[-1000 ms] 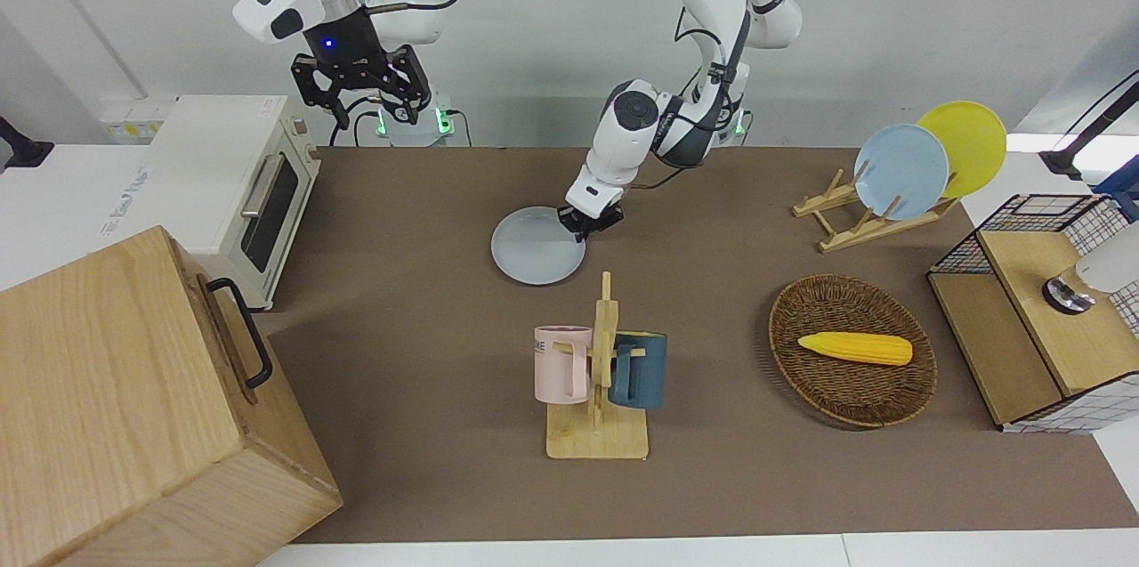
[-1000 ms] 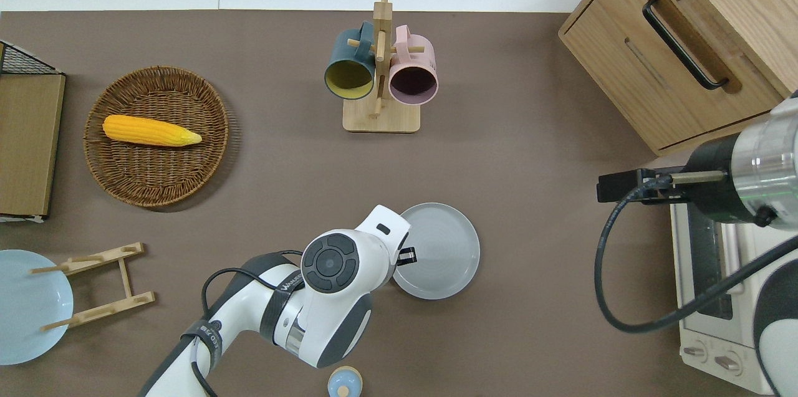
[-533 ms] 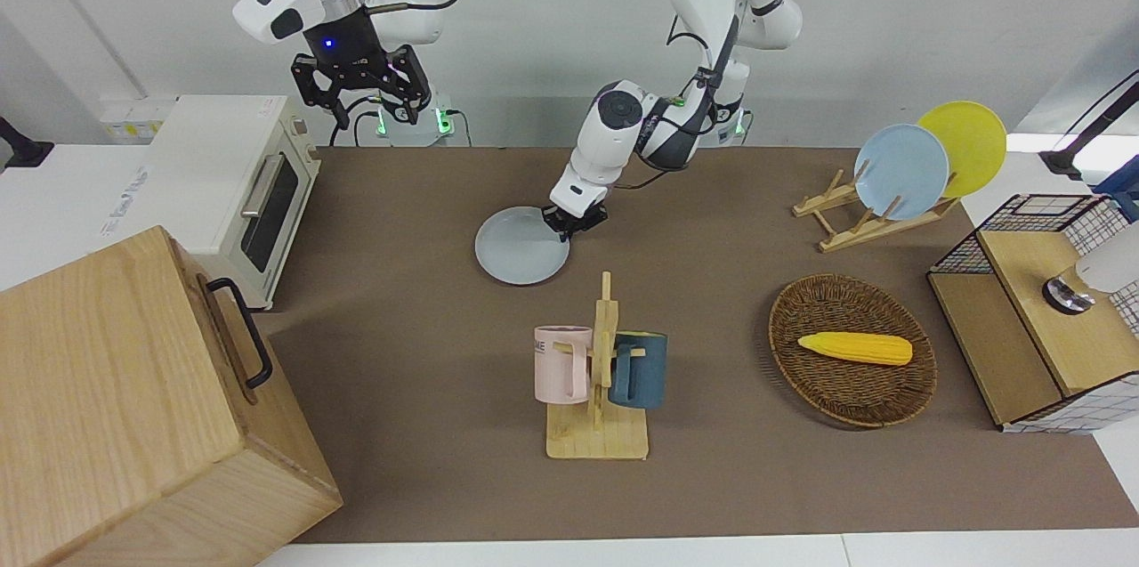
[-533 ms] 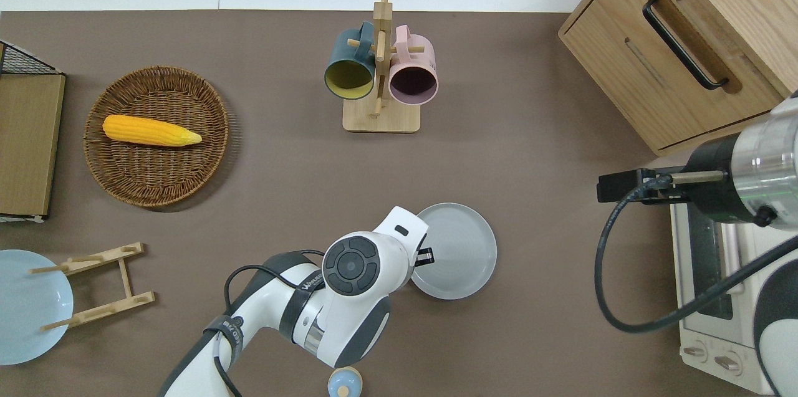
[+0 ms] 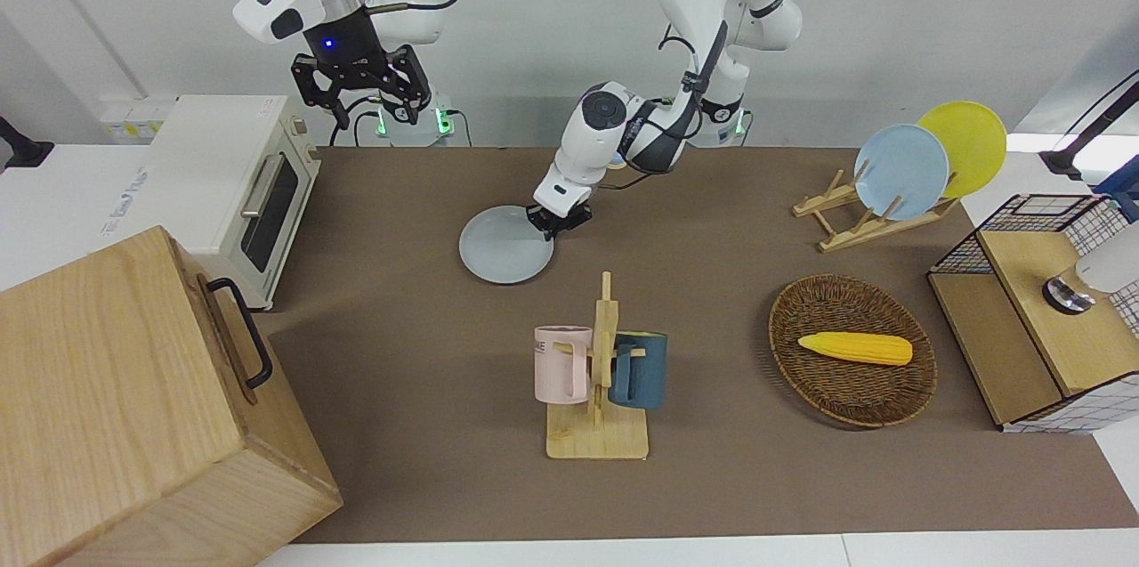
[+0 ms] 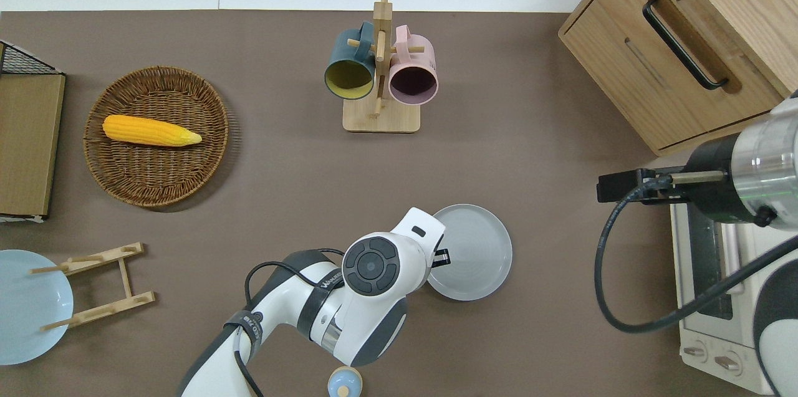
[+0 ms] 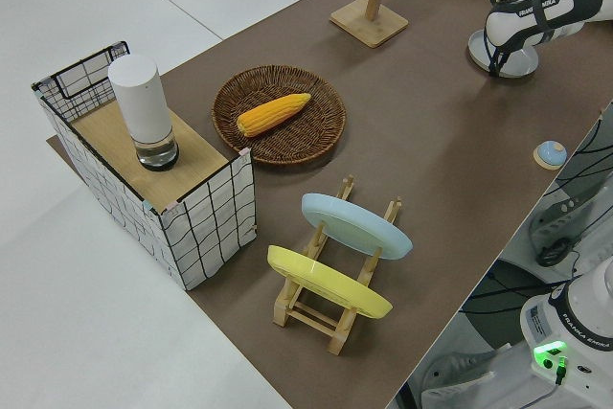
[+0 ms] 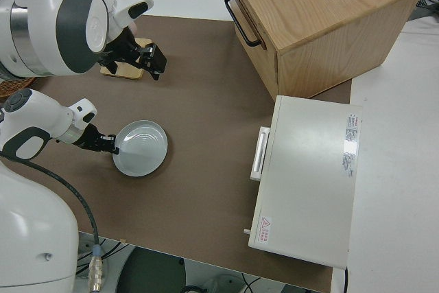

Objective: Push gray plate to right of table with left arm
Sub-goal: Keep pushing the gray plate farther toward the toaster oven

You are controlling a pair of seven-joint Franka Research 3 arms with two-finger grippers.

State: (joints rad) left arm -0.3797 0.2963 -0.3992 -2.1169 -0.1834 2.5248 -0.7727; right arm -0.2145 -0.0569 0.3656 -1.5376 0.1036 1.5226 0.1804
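Left gripper (image 5: pixel 558 221): mine, low at the gray plate (image 5: pixel 504 257), on the rim edge toward my own arm's end of the table (image 5: pixel 712 478). My fingers are nearly together.

Front view: across 2 earlier pictures the plate has slid steadily toward the right arm's end, my gripper travelling with it. It now lies nearer the robots than the mug rack (image 5: pixel 598 371), with a stretch of bare table between it and the toaster oven (image 5: pixel 240 193). Right gripper (image 5: pixel 360 86): parked.

Overhead view: left gripper (image 6: pixel 440 257) sits at the plate's rim, the gray plate (image 6: pixel 474 252) flat and not tilted. Same drift shows here, roughly a third of a plate's width in all.

Left side view: left gripper (image 7: pixel 493 50) at the plate (image 7: pixel 508 56); contact detail too small to read.

Right side view: gray plate (image 8: pixel 140 147) well apart from the toaster oven (image 8: pixel 309 183).

Judgement: push is working, partly done; more travel the same way is needed.
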